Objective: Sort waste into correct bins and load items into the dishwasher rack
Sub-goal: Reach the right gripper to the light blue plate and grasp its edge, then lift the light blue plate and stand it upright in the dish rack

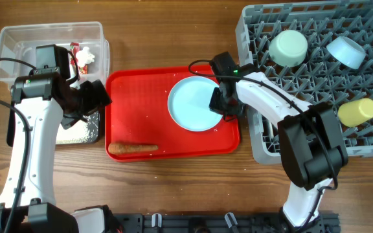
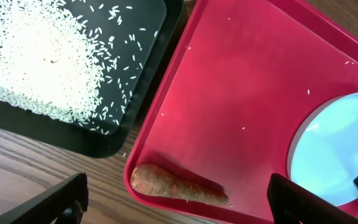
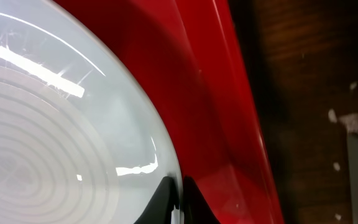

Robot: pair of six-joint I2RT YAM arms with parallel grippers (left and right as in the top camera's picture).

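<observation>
The pale-blue plate (image 1: 193,102) lies on the red tray (image 1: 135,97). My right gripper (image 1: 220,103) is shut on the plate's right rim; in the right wrist view the two fingertips (image 3: 179,199) pinch the plate's edge (image 3: 73,124). The orange-brown food stick (image 1: 132,148) lies at the tray's front left, also in the left wrist view (image 2: 176,185). My left gripper (image 2: 179,205) is open and empty above it, over the tray's left edge (image 1: 94,96). Rice grains (image 2: 36,62) lie in the black tray (image 2: 148,74). The wrapper and tissue (image 1: 83,55) sit in the clear tub (image 1: 18,39).
The grey dishwasher rack (image 1: 264,145) at the right holds two pale bowls (image 1: 288,48) (image 1: 346,51) and the yellow cup (image 1: 357,111). A few stray rice grains dot the red tray. Bare wooden table (image 1: 173,181) lies in front.
</observation>
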